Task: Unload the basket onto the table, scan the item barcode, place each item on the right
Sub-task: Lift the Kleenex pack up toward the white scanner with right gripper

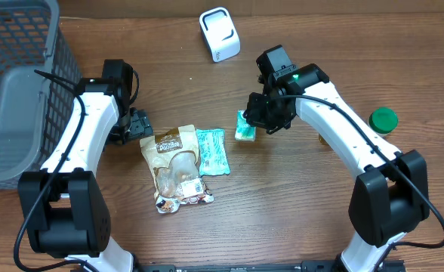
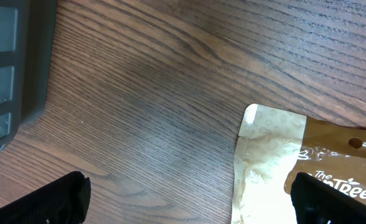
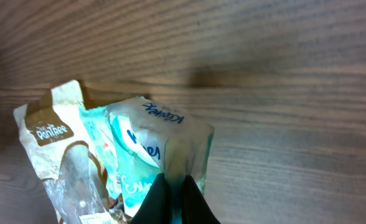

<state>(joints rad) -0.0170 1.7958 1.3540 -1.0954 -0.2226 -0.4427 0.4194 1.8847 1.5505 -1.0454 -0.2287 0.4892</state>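
So the right gripper (image 1: 254, 121) has the tissue pack (image 1: 245, 126) pinched dead shut on 1 edge. In the wrist view the 2 fingers (image 3: 164, 202) meet right at the pack's (image 3: 164, 140) bottom seam, and the rest of it sticks out past them. My guess is that's on purpose: grab by the edge and the printed faces stay uncovered, so the barcode isn't hidden behind a finger. I can't make out any barcode from these angles though.

The pack sits just right of center in the overhead shot, apparently lifted off the table (image 1: 297, 211). The white scanner (image 1: 219, 34) is at the top middle, well apart from it. So I'd say it's grabbed but not presented yet.

The left gripper (image 1: 139, 127) is wide open with nothing in it, parked left of center near the top edge of the brown pouch (image 1: 175, 170). Its wrist cam shows both fingers (image 2: 52, 202) spread at the bottom corners, not touching the pouch (image 2: 276, 168). It's probably waiting its turn.

A teal packet (image 1: 212, 151) lies right beside the pouch, and the basket (image 1: 18, 91) fills the upper left.
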